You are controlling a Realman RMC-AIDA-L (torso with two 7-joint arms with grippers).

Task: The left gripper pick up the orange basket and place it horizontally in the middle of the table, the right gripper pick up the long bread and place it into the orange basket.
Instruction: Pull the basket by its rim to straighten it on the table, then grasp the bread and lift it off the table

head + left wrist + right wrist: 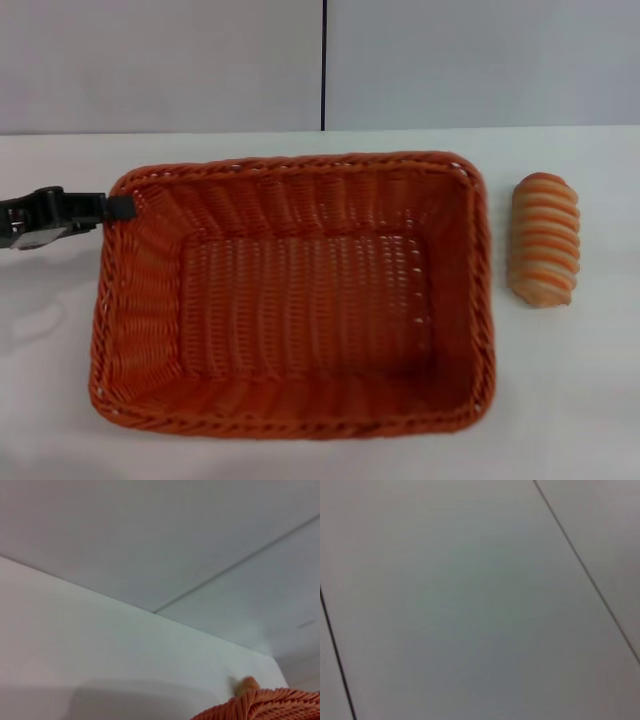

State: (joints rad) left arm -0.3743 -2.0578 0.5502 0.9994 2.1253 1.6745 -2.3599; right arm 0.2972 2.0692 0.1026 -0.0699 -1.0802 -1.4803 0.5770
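Note:
The orange basket lies flat and lengthwise across the middle of the white table, and nothing is in it. My left gripper reaches in from the left edge, its black tip at the basket's far left rim corner. The left wrist view shows a piece of the braided rim with the end of the long bread beyond it. The long bread, striped tan and orange, lies on the table just right of the basket, apart from it. My right gripper is out of view.
A grey wall with a dark vertical seam stands behind the table's far edge. Bare tabletop lies to the left of the basket and to the right of the bread. The right wrist view shows only grey panels.

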